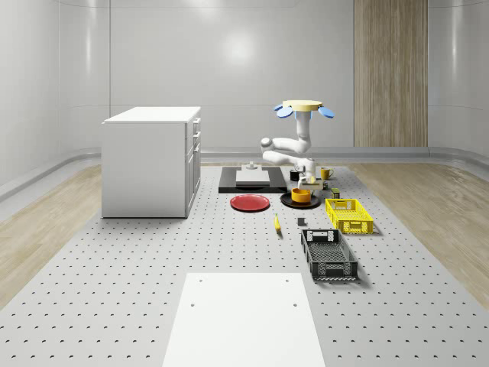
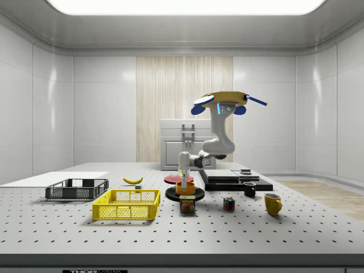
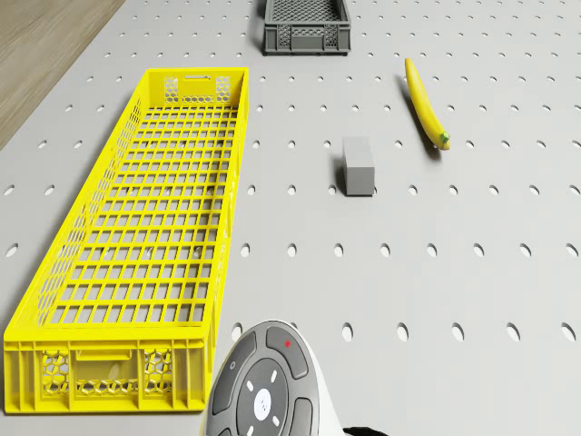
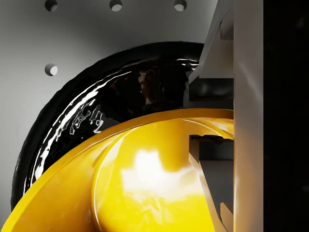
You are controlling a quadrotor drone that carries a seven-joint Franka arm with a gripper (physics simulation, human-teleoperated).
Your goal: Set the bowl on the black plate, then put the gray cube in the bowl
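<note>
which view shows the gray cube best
The drone view: the cube stands unobstructed on the table between the yellow crate and the banana. In the whole-scene view it is a small dark block in front of the plate.

Bright, even light fills the room; in the side view a broad ceiling panel (image 2: pixel 182 5) glows white overhead. The glossy walls (image 1: pixel 229 61) carry soft pale reflections. Shadows on the counter (image 1: pixel 153 267) are faint and short, lying close under each thing. Close beneath the pincer (image 4: pixel 212 111), the black plate (image 4: pixel 96 106) shows sharp, rippled white glints, and the bowl (image 4: pixel 145 179) bears a wide, blown-out highlight on its yellow inside. Renders are crisp, without blur or edge distortion.
</note>
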